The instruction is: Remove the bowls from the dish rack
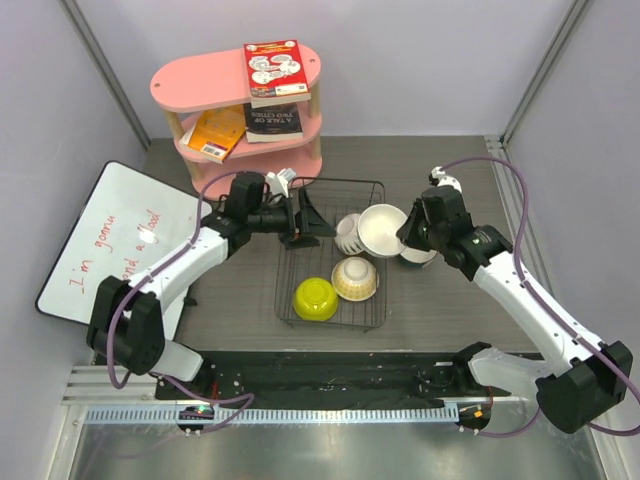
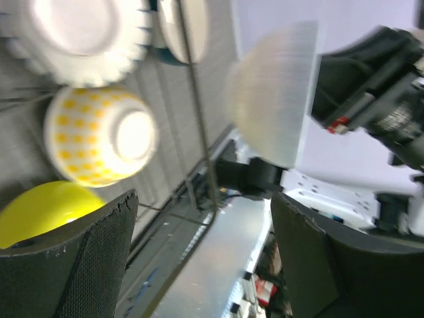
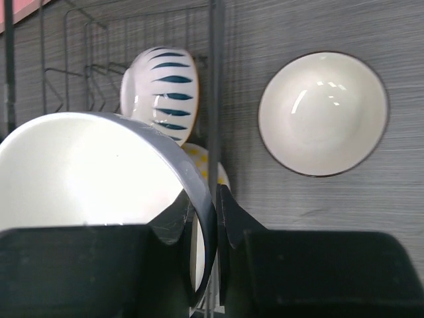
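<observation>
Rim of a white bowl is clenched in the right tool, at the dish rack's edge. Left tool gapes, released.

My left end effector, fingers spread apart, faces a dish rack wire. I see a yellow-green bowl, an upturned yellow-dotted bowl, a scalloped white bowl and, beyond the wire, a blurred plain white bowl.

In the right pincer the held bowl is showing plain white, and beyond it the striped bowl is showing teal on white.
</observation>
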Motion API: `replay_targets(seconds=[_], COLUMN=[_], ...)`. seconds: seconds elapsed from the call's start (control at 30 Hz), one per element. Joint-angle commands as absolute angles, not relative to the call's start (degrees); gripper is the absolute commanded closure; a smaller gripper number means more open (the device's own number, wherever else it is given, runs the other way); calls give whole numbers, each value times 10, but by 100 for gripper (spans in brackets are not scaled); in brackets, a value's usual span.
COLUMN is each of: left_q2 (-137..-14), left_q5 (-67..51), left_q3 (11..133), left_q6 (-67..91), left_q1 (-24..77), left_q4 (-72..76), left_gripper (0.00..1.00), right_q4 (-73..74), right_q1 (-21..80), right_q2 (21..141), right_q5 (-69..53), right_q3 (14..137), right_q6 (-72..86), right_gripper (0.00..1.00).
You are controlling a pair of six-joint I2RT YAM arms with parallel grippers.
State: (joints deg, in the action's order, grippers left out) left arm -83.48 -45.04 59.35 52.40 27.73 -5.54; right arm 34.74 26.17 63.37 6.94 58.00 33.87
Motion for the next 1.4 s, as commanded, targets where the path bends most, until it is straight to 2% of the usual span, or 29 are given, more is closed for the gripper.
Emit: replay_targets(seconds=[0.0,0.33,1.37], left_q2=[-823,-791,-808], left_q5=[-397,-351,-381], left_q3=[611,603,577], left_q6=[451,407,423], left_q1=[252,232,225], left_q4=[-196,-253,-226], left_gripper=[19,19,22], right_q4=[378,392,272], right_q1=[247,84,82], right_q2=[614,622,776], right_q5=[148,133,110], right_q3=[612,579,535], right_q6=[313,260,257], right_gripper=[99,99,96])
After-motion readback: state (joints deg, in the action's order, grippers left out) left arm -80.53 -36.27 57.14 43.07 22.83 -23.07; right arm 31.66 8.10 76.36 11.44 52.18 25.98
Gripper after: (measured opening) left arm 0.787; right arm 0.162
